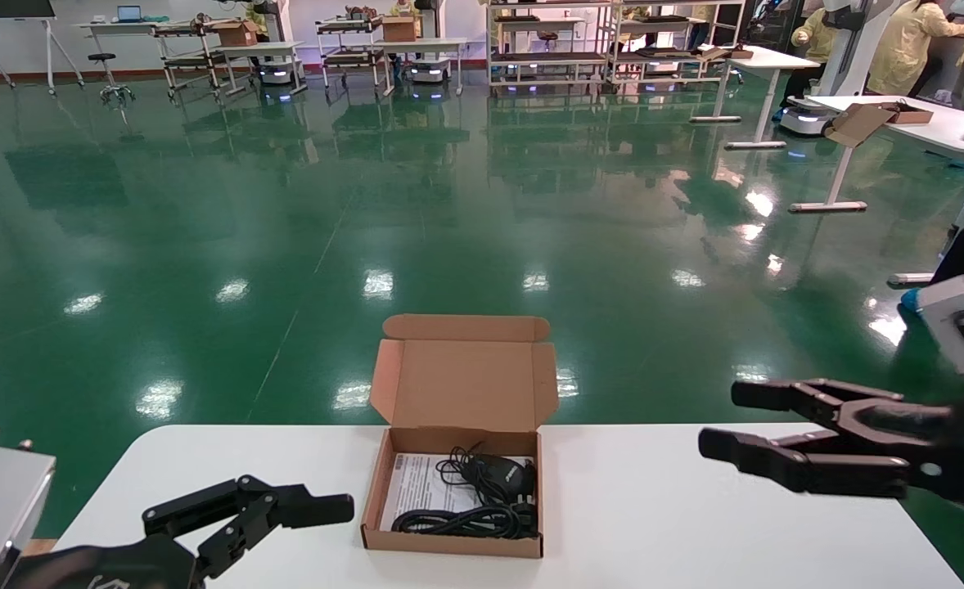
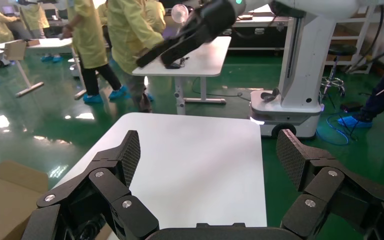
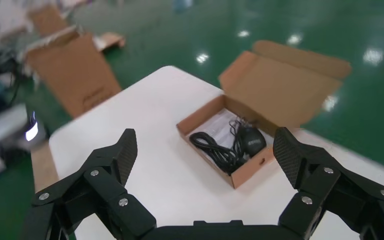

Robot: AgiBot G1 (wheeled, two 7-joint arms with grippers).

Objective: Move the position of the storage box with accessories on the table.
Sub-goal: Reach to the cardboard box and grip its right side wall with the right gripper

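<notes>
The storage box sits on the white table, near the middle of its far edge, with its lid standing open. Inside lie a black mouse, a black cable bundle and a white paper sheet. My left gripper is open and empty, raised high over the table just left of the box. My right gripper is open and empty, raised above the table's right side. The right wrist view shows the box, mouse and cable bundle beyond the open right gripper.
The left wrist view looks past the open left gripper along the bare tabletop, with a corner of the box beside it. A robot base, desks and people stand beyond. Large cardboard boxes lie on the green floor.
</notes>
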